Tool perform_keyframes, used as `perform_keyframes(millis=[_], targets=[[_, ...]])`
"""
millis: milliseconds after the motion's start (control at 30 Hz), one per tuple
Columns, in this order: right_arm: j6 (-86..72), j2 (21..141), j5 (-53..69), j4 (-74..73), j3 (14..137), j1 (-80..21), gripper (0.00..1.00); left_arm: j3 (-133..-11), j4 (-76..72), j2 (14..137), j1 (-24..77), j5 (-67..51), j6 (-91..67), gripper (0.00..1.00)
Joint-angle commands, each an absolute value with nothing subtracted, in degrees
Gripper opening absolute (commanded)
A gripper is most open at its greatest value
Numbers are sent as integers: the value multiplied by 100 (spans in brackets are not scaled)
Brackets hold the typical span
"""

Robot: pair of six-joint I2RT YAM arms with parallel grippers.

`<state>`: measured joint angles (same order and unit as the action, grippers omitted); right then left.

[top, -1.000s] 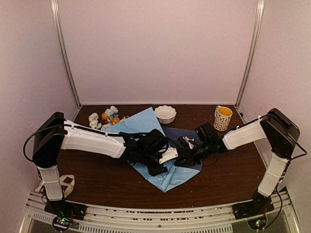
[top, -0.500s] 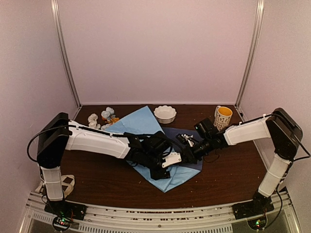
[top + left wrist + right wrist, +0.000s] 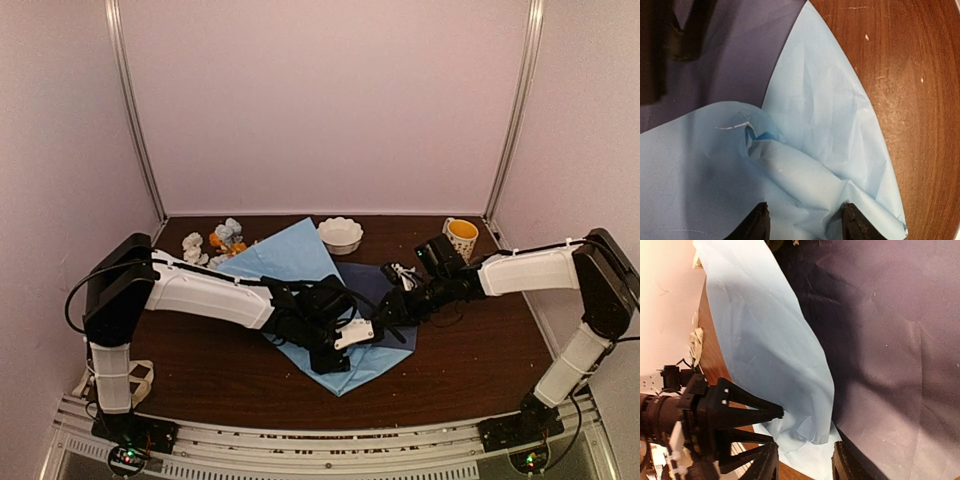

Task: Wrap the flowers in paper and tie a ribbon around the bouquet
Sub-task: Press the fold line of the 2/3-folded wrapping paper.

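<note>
The light-blue paper (image 3: 285,255) lies across the middle of the table, folded over so its darker blue face (image 3: 365,280) shows on the right. The flowers' blooms (image 3: 222,238) stick out at its far left end; the stems are hidden under the sheet. My left gripper (image 3: 350,335) (image 3: 806,222) is half open around a puffed fold of the paper (image 3: 825,115), one finger on each side of it. My right gripper (image 3: 385,315) (image 3: 805,465) hovers open just over the paper's dark face (image 3: 890,340), holding nothing. A beige ribbon (image 3: 138,378) lies by the left arm's base.
A white scalloped bowl (image 3: 340,235) stands just behind the paper. A patterned mug with a yellow inside (image 3: 459,241) sits at the back right, close to the right arm. Bare brown tabletop (image 3: 920,100) borders the paper's near edge.
My right gripper has opened, let go of the paper and drawn back to the right. My left gripper has closed in on the paper fold and shifted slightly right.
</note>
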<state>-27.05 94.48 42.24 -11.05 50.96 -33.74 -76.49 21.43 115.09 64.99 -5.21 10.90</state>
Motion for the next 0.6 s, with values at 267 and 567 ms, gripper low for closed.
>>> perform_keyframes(millis=[267,567], targets=[[-4151,8602,4044,48,3738,-3538,34,-7482,1845,11195,6521,-587,679,65],[-4248,9075,4151,473,3734,-3709,33,-7734,1846,11253,6521,-1212,391,70]])
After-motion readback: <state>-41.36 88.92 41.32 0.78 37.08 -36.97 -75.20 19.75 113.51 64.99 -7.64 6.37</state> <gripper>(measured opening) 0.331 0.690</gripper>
